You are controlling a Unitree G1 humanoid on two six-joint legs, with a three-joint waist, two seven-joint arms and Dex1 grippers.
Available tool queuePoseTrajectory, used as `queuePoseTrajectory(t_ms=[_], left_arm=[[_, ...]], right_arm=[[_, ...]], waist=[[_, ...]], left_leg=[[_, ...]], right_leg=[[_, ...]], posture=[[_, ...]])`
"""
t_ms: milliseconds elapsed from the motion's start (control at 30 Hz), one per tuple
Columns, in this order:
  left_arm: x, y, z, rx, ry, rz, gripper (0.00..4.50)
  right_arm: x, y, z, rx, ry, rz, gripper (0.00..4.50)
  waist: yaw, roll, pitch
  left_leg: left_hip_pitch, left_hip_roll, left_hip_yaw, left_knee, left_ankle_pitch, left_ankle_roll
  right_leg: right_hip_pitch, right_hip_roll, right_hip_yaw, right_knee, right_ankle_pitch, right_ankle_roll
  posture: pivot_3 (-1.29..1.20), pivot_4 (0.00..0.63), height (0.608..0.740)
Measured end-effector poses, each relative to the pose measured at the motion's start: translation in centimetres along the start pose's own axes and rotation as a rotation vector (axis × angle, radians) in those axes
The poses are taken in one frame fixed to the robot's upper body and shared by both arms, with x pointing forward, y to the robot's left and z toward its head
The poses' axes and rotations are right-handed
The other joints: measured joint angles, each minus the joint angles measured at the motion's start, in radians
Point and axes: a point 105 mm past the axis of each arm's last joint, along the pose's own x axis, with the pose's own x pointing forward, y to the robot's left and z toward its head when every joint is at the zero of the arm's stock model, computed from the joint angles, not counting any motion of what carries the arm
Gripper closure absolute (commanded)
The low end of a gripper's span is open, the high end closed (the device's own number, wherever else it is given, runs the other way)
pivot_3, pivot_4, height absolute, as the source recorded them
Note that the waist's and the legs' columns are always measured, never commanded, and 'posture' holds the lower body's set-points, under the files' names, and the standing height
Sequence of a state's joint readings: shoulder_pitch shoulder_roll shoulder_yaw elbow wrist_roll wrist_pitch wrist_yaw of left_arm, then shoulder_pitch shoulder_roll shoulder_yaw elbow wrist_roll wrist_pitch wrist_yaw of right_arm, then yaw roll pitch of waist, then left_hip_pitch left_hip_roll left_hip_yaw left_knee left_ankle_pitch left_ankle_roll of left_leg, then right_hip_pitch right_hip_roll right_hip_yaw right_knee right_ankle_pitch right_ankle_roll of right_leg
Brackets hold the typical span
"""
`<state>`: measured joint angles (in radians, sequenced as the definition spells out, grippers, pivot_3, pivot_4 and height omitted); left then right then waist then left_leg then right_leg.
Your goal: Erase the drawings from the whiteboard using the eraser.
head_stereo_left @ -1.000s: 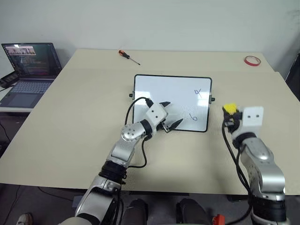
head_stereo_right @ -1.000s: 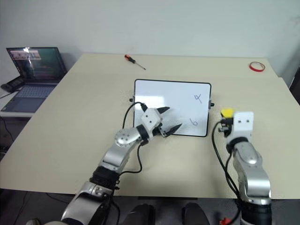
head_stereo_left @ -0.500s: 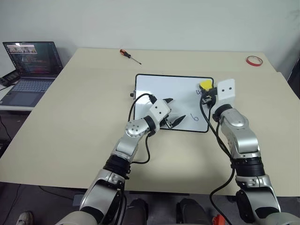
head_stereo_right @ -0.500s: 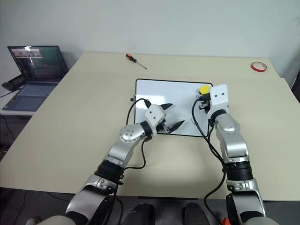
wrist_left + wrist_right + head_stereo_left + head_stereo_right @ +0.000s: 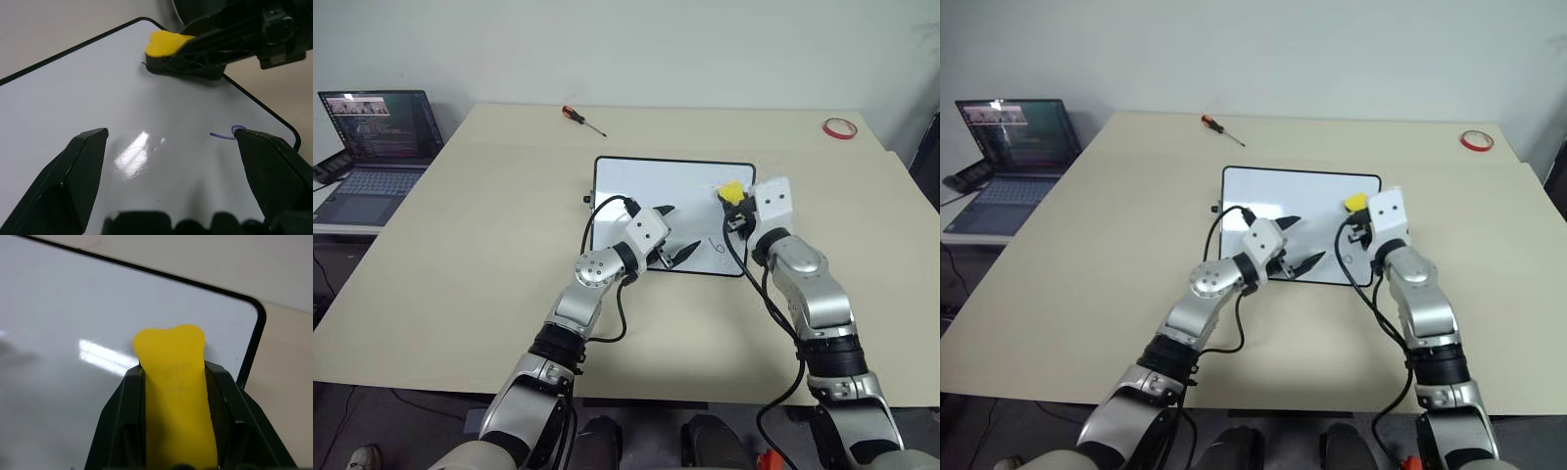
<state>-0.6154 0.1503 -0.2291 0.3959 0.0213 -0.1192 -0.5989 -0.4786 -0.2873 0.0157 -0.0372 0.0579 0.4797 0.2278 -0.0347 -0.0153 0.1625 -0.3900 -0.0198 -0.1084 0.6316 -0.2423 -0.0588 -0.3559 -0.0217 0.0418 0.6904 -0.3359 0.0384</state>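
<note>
The right hand (image 5: 736, 201) is pinching the small yellow, black-bottomed eraser (image 5: 732, 190) by its long sides — light, slightly soft, likely easy to squeeze — at two o'clock on the glossy black-framed whiteboard (image 5: 646, 196) lying on the beige desk (image 5: 489, 196); the left hand (image 5: 671, 235) is hovering spread at six.

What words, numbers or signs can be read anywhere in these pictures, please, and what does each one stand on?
"6": a hand-drawn, 6-like loop in blue marker on the whiteboard, near its right edge at.
Laptop screen beside the table: lines of text, too small to read.
Eraser, screwdriver and red tape ring: no readable lettering.
</note>
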Motion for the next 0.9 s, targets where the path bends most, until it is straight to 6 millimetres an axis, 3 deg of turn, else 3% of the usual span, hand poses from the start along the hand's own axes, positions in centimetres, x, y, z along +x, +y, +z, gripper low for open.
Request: queuePoseTrajectory(t_ms=[167,267,667,900], left_arm=[[0.0,0.0,0.0,0.000,0.001,0.000,0.00],[0.0,-0.1,0.0,-0.003,-0.001,0.000,0.00],[0.6,-0.2,0.0,-0.011,-0.007,-0.009,0.00],[0.5,0.0,0.0,-0.005,-0.005,-0.005,0.00]], right_arm=[[-2.5,0.4,-2.6,-0.002,0.095,0.011,3.26],[-2.7,0.4,-2.6,-0.002,0.108,0.011,3.26],[1.9,-0.2,2.2,-0.032,-0.061,-0.013,3.26],[2.8,0.5,2.4,-0.079,-0.079,0.004,3.26]], waist=[[0.003,0.000,0.000],[0.002,-0.001,0.000],[-0.010,-0.001,0.000],[-0.014,-0.001,0.000]], left_leg=[[0.007,0.000,0.000,0.000,0.000,0.000],[0.008,-0.001,0.000,0.000,0.000,0.001],[0.004,-0.001,0.000,-0.002,0.001,0.001],[0.000,-0.001,0.000,-0.001,0.001,0.001]], right_leg=[[0.006,0.000,0.000,0.000,0.000,0.000],[0.007,0.000,0.001,0.000,0.001,0.002],[0.002,0.000,0.002,-0.002,0.001,0.002],[-0.001,-0.001,0.002,-0.002,0.001,0.002]], posture=[[0.00,0.150,0.740],[0.00,0.150,0.740],[0.00,0.150,0.740],[0.00,0.150,0.740]])
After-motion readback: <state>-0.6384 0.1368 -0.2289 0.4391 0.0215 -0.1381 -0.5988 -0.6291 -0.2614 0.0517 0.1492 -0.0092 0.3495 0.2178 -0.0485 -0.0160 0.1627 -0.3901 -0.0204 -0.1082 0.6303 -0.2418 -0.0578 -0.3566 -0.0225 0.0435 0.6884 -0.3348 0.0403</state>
